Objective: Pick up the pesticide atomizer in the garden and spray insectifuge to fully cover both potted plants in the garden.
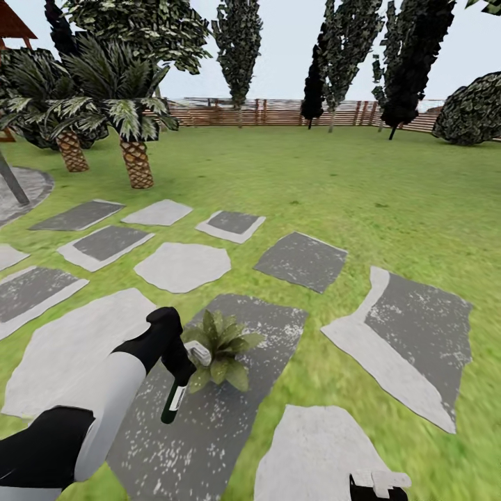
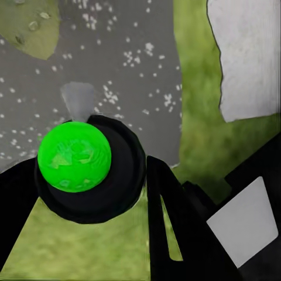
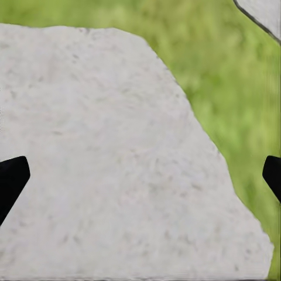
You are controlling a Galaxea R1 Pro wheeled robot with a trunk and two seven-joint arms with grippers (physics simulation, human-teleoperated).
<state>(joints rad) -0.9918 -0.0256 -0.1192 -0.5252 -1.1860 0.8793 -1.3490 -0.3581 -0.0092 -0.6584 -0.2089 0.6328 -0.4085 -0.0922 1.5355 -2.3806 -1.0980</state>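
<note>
Left pincer (image 1: 177, 372): my left pincer is clamped on the pesticide atomizer (image 1: 174, 400), my black wrist reaching out from the white forearm at the lower left of the head view.
Pesticide atomizer: I hold it tilted, its pale grey spray head (image 1: 200, 353) up and turned toward the plant, its dark-green body with the white label hanging down below my grip. In the left wrist view its bright green end (image 2: 74, 156) sits inside a black ring between my fingers (image 2: 175, 234).
Potted plant (image 1: 221, 348): a low rosette of pointed olive-green leaves stands on a dark grey speckled paving slab (image 1: 236, 410); the spray head is just beside its leaves, and I cannot tell whether it touches them. Its pot is hidden under the leaves. A leaf (image 2: 29, 26) shows at one corner of the left wrist view.
Right pincer (image 1: 379, 481): it sits low at the bottom edge of the head view, to the right, above a pale stone slab (image 3: 117, 158). In the right wrist view its two black fingertips (image 3: 12, 178) stand far apart at opposite edges, spread wide with nothing between them.
Garden: green lawn (image 1: 348, 188) with grey stone paving, some slabs dark and some pale.
Background: two trunked palms (image 1: 132, 139) stand at the left, tall dark trees and a round bush (image 1: 473, 111) farther off, and a brown slatted wooden fence (image 1: 278, 113) runs along the far edge.
</note>
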